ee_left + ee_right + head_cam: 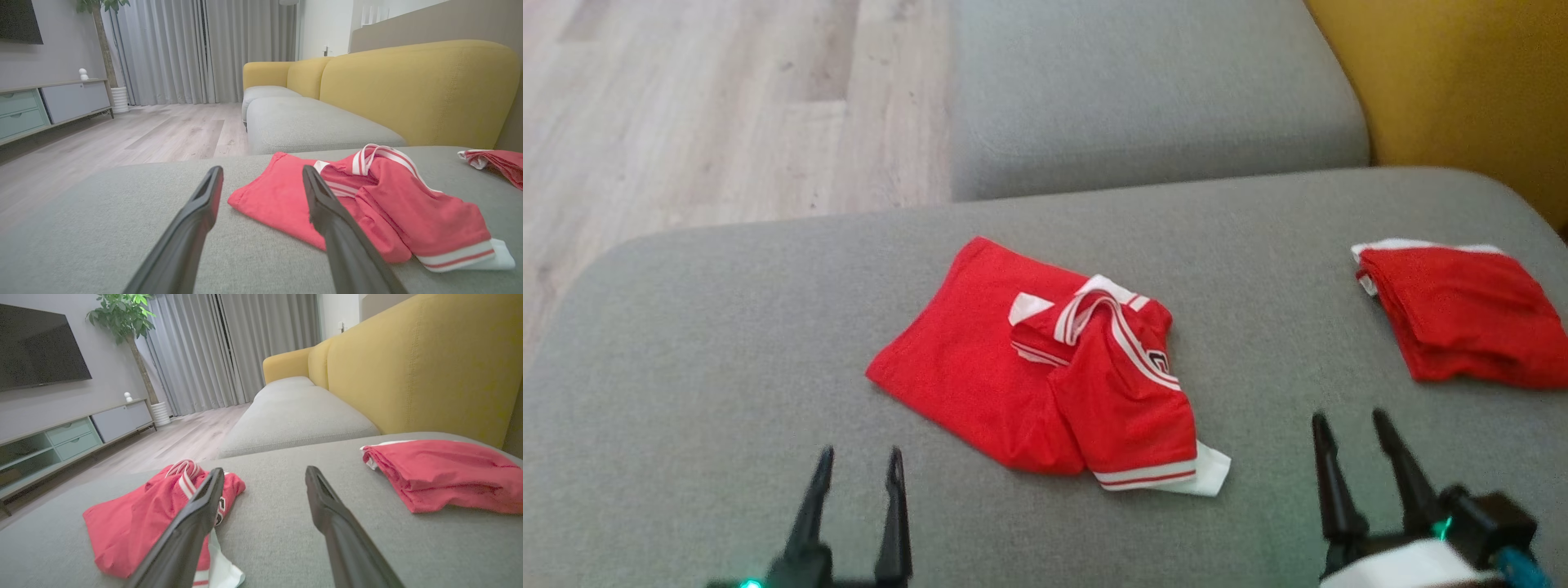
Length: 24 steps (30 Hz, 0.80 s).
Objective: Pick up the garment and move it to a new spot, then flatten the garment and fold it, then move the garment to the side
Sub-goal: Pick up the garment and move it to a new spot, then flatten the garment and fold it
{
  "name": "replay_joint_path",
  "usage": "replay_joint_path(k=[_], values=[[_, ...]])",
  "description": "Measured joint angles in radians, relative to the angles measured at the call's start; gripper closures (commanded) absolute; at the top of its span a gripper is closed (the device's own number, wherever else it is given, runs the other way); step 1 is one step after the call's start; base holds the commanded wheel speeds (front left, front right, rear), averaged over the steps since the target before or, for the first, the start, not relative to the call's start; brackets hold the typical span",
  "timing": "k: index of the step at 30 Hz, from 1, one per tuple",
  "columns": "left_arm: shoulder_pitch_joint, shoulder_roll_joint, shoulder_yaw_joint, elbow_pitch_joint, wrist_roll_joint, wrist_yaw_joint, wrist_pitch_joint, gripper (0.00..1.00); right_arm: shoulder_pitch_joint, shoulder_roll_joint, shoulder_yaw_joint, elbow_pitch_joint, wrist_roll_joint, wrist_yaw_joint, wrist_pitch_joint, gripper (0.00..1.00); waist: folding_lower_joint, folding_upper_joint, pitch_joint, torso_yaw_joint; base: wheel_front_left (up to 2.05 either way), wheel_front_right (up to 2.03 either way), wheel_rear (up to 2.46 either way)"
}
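A red garment (1045,367) with white trim lies crumpled in the middle of the grey cushion (727,343); a sleeve is folded over its body. The same garment (367,200) shows just beyond my left fingers, and the garment (151,514) lies left of my right fingers. My left gripper (860,461) hovers near the cushion's front edge, below and left of the garment, open and empty. My right gripper (1349,426) stands at the lower right, open and empty, to the right of the garment's white cuff.
A second red garment (1462,318), folded, lies at the cushion's right end. Another grey seat (1152,90) and a yellow backrest (1454,82) lie beyond. Wooden floor (703,106) is to the left. A TV cabinet (65,437) stands across the room.
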Motion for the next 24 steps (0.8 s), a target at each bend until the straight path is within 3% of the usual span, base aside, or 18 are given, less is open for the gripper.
replay_joint_path(k=[8,24], values=[[0.157,-0.025,0.042,-0.056,0.088,-0.02,0.0,0.0,0.06,0.019,0.001,0.022,-0.012,0.0,0.0,0.0,0.0003,0.0,-0.044,0.024,0.0,0.0,0.0],[0.166,-0.075,0.116,-0.035,0.157,-0.086,0.0,0.0,0.06,0.029,0.008,0.031,-0.021,0.0,0.0,0.0,0.0004,0.0,-0.045,0.019,0.0,0.0,0.0]])
